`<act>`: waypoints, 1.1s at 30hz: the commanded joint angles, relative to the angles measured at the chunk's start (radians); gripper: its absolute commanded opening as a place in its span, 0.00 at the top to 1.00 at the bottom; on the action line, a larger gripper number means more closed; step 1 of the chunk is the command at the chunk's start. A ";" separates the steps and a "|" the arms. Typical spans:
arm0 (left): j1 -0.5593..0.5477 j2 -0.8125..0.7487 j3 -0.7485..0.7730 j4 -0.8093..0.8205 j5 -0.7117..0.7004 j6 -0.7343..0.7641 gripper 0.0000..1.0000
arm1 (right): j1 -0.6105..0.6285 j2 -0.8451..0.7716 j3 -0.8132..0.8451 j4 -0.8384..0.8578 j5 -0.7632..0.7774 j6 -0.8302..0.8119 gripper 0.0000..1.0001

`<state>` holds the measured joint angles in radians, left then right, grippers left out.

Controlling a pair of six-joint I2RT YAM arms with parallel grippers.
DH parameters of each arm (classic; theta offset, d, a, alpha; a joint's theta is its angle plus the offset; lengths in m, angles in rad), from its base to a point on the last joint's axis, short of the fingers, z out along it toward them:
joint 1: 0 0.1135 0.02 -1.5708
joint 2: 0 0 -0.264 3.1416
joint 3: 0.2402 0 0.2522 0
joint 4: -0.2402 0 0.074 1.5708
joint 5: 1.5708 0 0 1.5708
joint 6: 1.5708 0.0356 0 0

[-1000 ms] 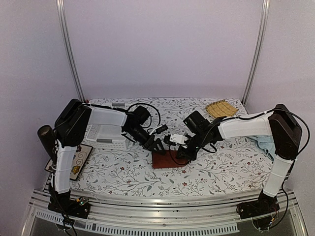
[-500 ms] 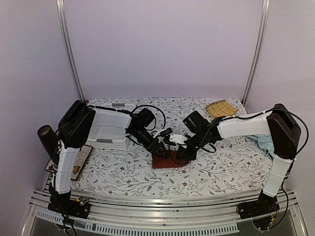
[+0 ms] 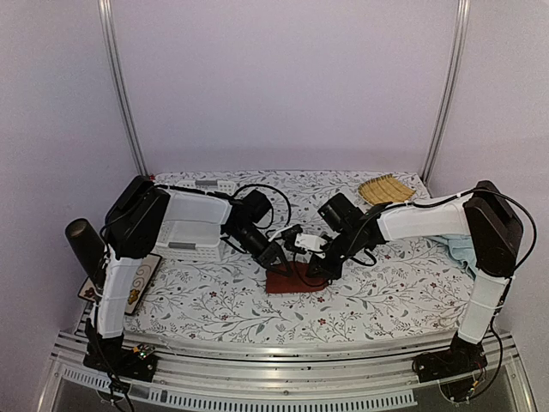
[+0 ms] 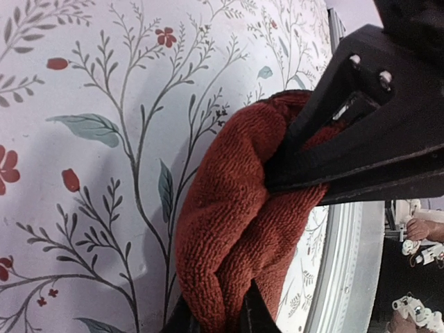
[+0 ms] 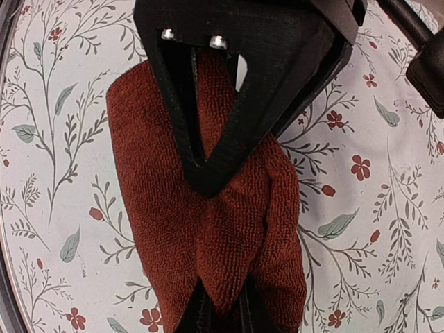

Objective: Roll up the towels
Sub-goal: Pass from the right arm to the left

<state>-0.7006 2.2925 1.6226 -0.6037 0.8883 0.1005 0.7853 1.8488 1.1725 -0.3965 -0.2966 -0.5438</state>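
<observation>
Hands from both arms meet at the middle of the counter, over the rust-red towel. We see this towel bunched into a thick fold on the flowered covering, a little to the near side of the counter's centre. In the left wrist view the left hand has its two fingers drawn close together, pinching a ridge of the red terry between them. The cloth bulges out just above the tips. In the right wrist view the right hand is likewise closed down on the towel, its fingers nipping a narrow pleat at one end of the bundle. Each wrist camera shows the other hand's dark frame against the cloth, so the two grip the same towel from opposite sides, close to each other. We find the pale blue towel crumpled at the right edge of the counter, behind the right arm and well apart from the red one. We see a bamboo mat at the far right corner.
</observation>
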 commanded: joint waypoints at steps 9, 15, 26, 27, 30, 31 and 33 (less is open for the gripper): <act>-0.012 -0.061 0.009 -0.005 0.024 0.002 1.00 | 0.000 -0.072 0.024 -0.024 0.115 0.031 0.01; -0.011 -0.147 0.032 0.026 -0.006 -0.072 1.00 | -0.036 -0.197 0.014 -0.025 0.143 0.104 0.01; 0.080 -0.296 -0.016 0.172 -0.135 -0.361 1.00 | -0.125 -0.320 0.023 -0.008 0.208 0.260 0.01; 0.093 -0.312 -0.027 0.186 -0.146 -0.381 1.00 | -0.131 -0.328 0.023 0.001 0.213 0.270 0.01; 0.117 -0.368 -0.043 0.201 -0.177 -0.416 1.00 | -0.146 -0.341 0.028 0.026 0.227 0.316 0.01; 0.126 -0.378 -0.044 0.198 -0.188 -0.425 1.00 | -0.150 -0.342 0.029 0.033 0.229 0.335 0.01; 0.138 -0.401 -0.050 0.196 -0.213 -0.438 1.00 | -0.158 -0.342 0.029 0.042 0.231 0.359 0.01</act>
<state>-0.5900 1.9602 1.5894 -0.4541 0.7334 -0.2649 0.6441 1.5383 1.1835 -0.3981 -0.0952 -0.2676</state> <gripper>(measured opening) 0.131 0.988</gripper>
